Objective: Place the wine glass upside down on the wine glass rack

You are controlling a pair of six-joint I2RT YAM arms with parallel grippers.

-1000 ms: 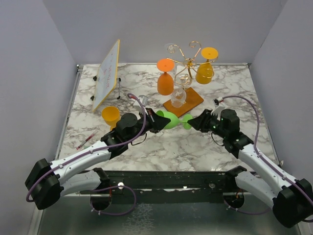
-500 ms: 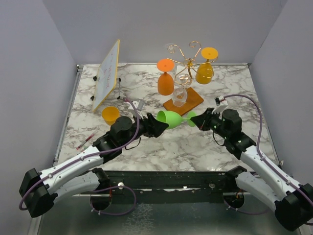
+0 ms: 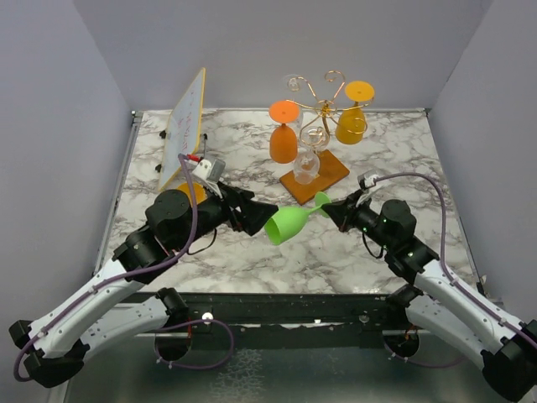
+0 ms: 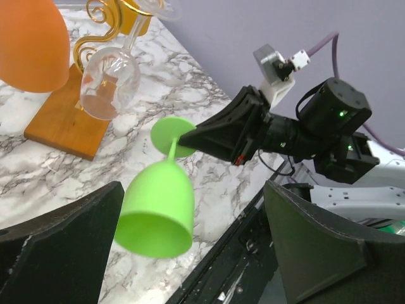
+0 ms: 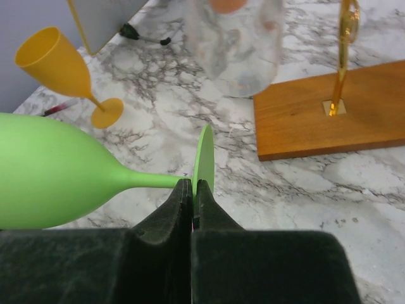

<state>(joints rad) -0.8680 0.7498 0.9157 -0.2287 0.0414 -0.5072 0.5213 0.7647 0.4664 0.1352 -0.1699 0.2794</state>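
The right hand [image 5: 193, 190] is pinching the thin round foot of the green glass [image 3: 285, 225], its two black fingers pressed together on the disc's edge. It is holding the glass nearly on its side above the worktop [image 3: 394, 151], with the mouth tipping down toward the left arm. The glass is looking smooth, matte and opaque, with a rounded tulip bowl, a slim stem and a flat foot. The left hand [image 3: 262, 217] is standing wide apart and gripping nothing, its broad, dark, wedge-shaped fingers spreading to either side while the bowl is hanging just ahead of them. The green glass is hovering just in front of the rack [image 3: 323, 107], not on it. The rack is showing thin gold wire curling into spirals atop a central stem, rising from a flat rectangular brown wooden base [image 3: 331, 175]. Three glasses are hanging upside down from it: one orange glass [image 3: 284, 143], one amber glass [image 3: 351, 124] and one clear glass [image 3: 305, 165] with a shiny see-through bowl. One yellow glass [image 5: 60, 63] is standing upright on the worktop by the left arm, making five glasses in all. The worktop is showing a glossy white marble pattern with grey veins. One flat whiteboard [image 3: 185, 126] with a yellow rim is leaning tilted at the back left.
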